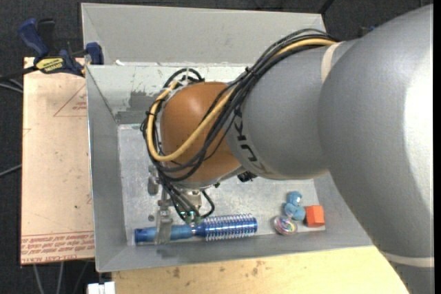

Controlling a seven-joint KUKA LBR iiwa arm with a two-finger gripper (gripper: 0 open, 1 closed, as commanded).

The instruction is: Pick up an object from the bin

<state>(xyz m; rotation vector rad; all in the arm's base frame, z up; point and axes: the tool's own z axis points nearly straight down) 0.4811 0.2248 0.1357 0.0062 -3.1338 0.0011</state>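
A blue hairbrush (207, 228) lies along the near wall of the bin, its plain handle to the left and its ribbed bristle part to the right. My gripper (164, 222) reaches down from under the orange dome onto the brush's handle, at the bin's near left. Its metal tip overlaps the handle there. Whether it grips the handle is hidden.
At the near right of the bin lie a small light-blue piece (294, 203), an orange block (314, 215) and a small round multicoloured thing (284, 224). The arm and its dome cover the middle of the bin.
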